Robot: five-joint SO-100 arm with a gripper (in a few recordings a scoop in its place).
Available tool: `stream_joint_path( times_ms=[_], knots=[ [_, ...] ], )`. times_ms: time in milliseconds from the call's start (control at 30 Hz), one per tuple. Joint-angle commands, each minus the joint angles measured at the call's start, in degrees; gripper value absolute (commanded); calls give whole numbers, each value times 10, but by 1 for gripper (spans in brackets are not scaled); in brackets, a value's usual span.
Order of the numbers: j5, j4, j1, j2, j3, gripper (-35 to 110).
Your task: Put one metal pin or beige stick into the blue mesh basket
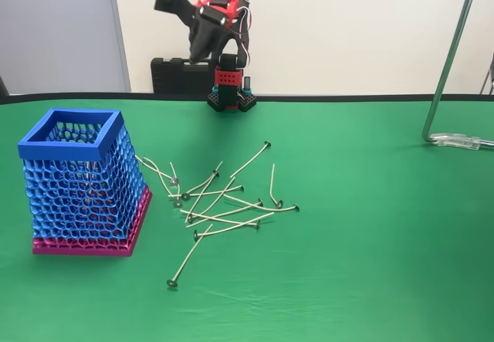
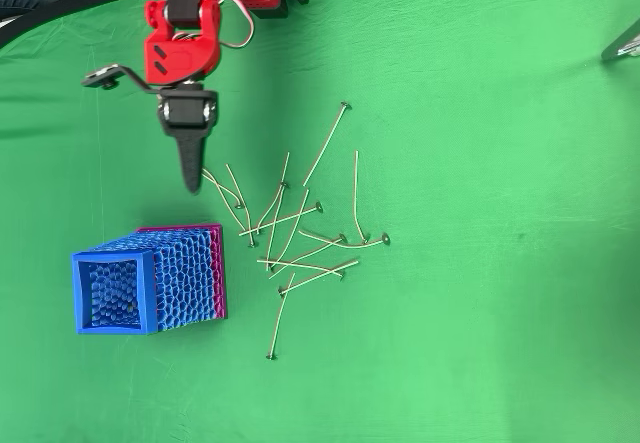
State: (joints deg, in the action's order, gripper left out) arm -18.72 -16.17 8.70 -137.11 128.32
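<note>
gripper [image 2: 190, 168] raised over green desk [image 2: 480, 263], nothing held.
in the overhead view the black fingers are seen brought together to a narrow point, with nothing between them; the tip is placed just beside the upper-left end of the scattered sticks [image 2: 300, 233]. the blue mesh basket [image 2: 115, 291] is set upright on its magenta base, below the gripper and slightly left in that view, touching none of the sticks. in the fixed view the arm [image 1: 216, 25] is seen folded high at the desk's far edge.
</note>
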Motion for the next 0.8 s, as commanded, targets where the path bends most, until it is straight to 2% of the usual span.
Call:
stream_joint_path(
  times_ms=[0,333,767],
  knots=[
    [14,-12,-11,-52,34,0],
    [42,-42,-73,-216,185,0],
    [61,-117,-83,-408,309,0]
  ],
)
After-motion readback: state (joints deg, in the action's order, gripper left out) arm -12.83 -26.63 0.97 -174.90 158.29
